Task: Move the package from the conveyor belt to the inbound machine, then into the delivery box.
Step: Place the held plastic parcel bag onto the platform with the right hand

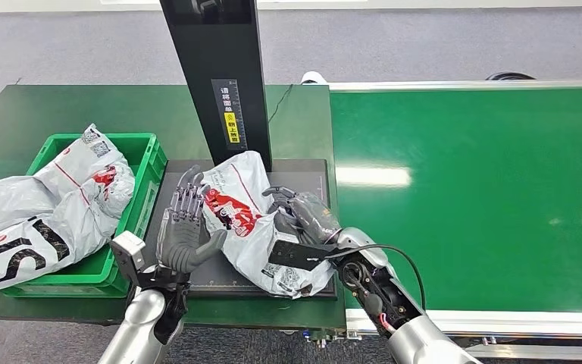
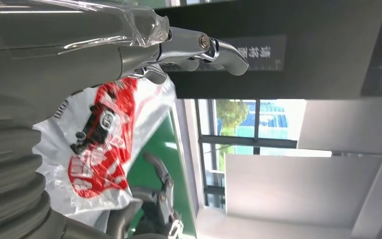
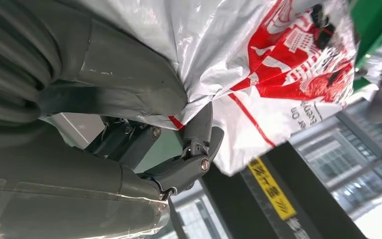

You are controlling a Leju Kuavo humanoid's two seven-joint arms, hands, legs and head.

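Package (image 1: 246, 220), a white poly mailer with red print, lies on the inbound machine's black platform (image 1: 197, 274); right hand (image 1: 303, 216) grips its edge, left hand (image 1: 186, 224) braces alongside with fingers straight, likely steadying it for scanning.

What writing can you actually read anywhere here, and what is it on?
"S": large black letter on the grey bag in the green bin; the rest is cut off.
Yellow label on the black post: Chinese characters, roughly 朝上放置 ("place face up").
Red print on the white package: too crumpled to read.
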